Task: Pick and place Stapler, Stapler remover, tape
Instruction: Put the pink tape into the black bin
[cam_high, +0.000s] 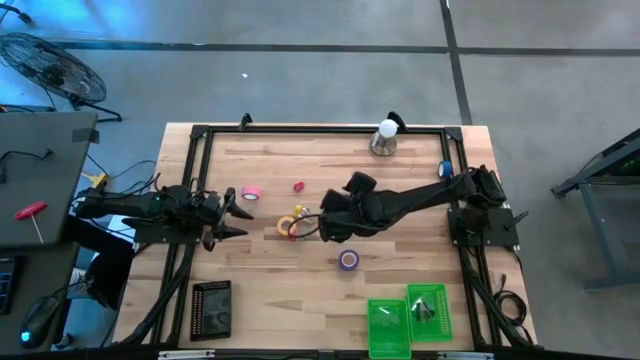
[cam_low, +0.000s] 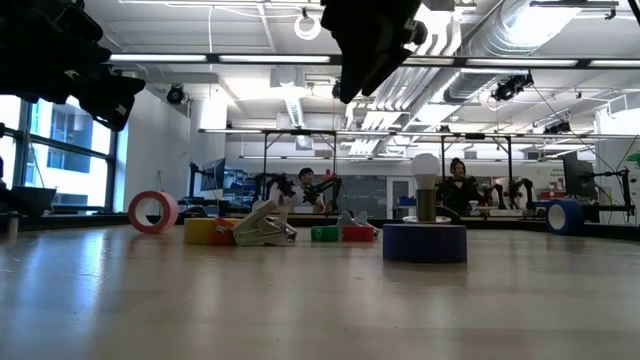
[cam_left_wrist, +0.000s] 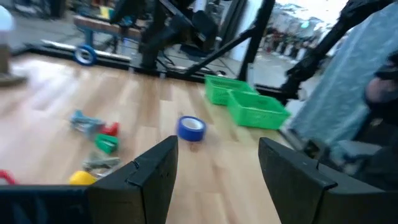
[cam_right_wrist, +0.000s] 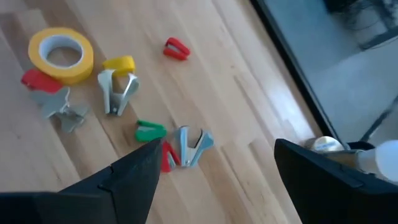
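The right gripper (cam_high: 322, 226) is hovering with fingers spread wide, holding nothing, above the cluster of small metal staple removers (cam_right_wrist: 118, 87) beside the yellow-orange tape roll (cam_right_wrist: 61, 54) at mid-table. It should be centring over one remover, then descending straight. The left gripper (cam_high: 235, 212) is waiting partly open near the pink tape roll (cam_high: 251, 192), the purple tape roll (cam_high: 348, 260) lying apart

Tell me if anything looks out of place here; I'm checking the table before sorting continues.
One thing stands out: a light bulb stands upright on a metal base near the table's far edge, unrelated to the tape rolls and staple removers scattered mid-table. Nothing looks spilled or broken.
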